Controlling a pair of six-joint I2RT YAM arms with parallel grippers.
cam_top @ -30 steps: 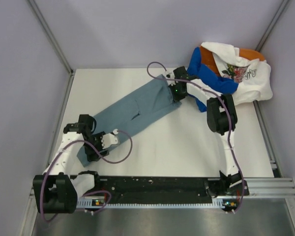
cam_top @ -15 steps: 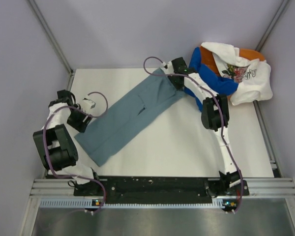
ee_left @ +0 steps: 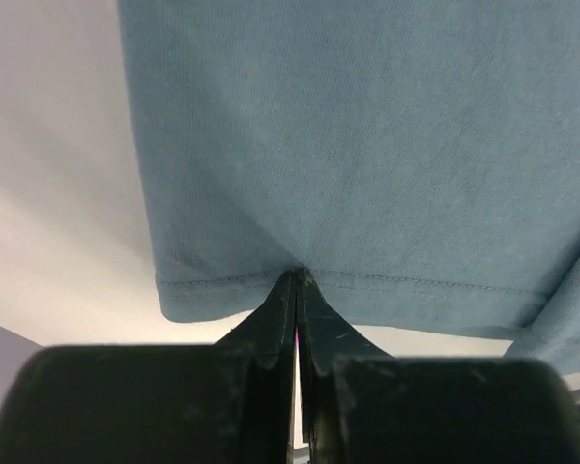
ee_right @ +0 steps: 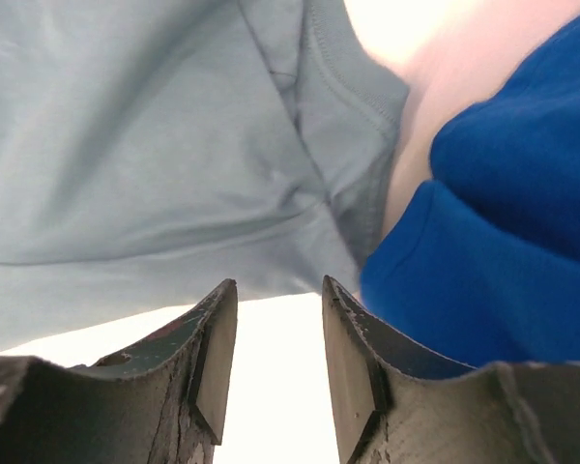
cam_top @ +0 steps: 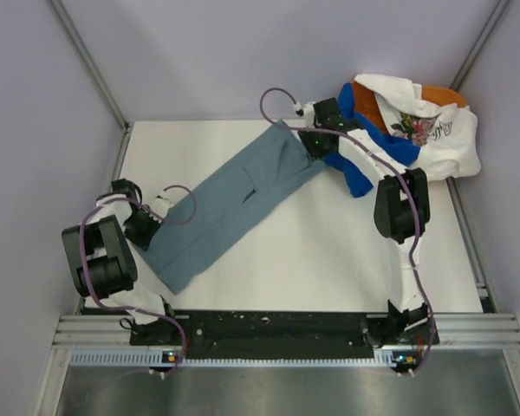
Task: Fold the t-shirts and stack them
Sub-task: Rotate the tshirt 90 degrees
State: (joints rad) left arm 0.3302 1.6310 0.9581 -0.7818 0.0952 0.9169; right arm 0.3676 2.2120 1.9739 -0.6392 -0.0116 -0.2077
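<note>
here the slate-blue t-shirt lies as a long folded strip slanting across the table. the left gripper pinches its near hem, fingers together; the right gripper hangs agape at its far end, beside the royal blue t-shirt.

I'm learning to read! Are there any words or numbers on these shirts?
White floral t-shirt: curly lettering beside the flowers, too small and blurred to read.
Slate-blue t-shirt, royal blue t-shirt, orange t-shirt: no words or numbers visible.
</note>
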